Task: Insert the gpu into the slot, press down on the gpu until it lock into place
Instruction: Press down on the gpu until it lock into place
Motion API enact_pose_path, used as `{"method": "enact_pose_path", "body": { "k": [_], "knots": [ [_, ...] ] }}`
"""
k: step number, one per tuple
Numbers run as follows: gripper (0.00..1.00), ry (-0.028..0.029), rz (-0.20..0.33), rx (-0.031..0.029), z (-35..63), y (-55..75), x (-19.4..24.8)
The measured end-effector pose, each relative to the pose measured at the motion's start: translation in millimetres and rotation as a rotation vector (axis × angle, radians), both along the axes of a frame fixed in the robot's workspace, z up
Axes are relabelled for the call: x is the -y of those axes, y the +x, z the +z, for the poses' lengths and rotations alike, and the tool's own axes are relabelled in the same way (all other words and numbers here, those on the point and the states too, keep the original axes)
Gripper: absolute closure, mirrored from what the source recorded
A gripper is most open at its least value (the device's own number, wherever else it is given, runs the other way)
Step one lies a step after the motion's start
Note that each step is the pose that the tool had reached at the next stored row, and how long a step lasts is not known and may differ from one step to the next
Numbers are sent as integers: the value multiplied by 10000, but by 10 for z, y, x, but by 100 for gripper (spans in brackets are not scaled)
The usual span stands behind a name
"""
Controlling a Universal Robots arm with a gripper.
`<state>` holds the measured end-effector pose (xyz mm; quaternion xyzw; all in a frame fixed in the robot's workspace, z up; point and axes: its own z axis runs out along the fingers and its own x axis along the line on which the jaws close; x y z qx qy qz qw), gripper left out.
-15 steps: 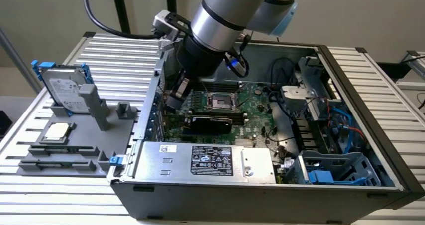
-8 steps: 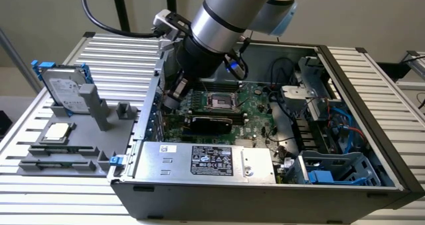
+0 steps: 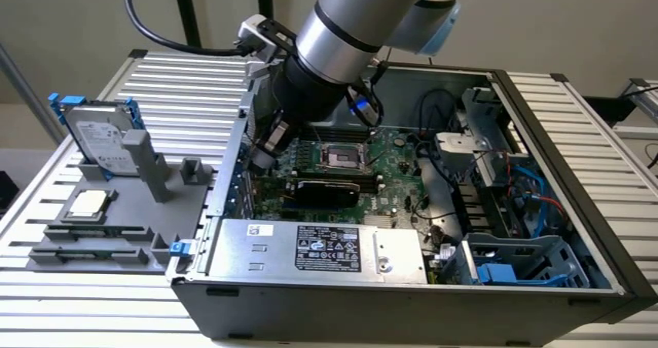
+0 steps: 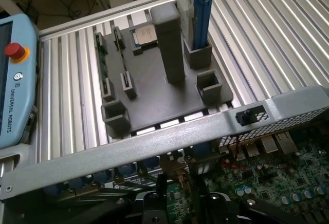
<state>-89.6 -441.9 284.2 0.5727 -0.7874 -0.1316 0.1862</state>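
We are hovering the tool (image 3: 270, 144), its jaws part open, above the small black rectangular gpu (image 3: 322, 192); pressing off-centre risks tilting it in its slot.

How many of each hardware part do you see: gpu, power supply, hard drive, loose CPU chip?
gpu: 1
power supply: 1
hard drive: 1
CPU chip: 1
Total: 4
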Motion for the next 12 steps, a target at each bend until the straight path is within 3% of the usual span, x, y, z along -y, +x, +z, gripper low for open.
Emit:
{"method": "enact_pose_path", "body": {
  "k": [4,12],
  "knots": [
    [67,-136,-190,-12,-7,0,1],
    [67,-182,-500,-24,-18,12,0]
  ]
}}
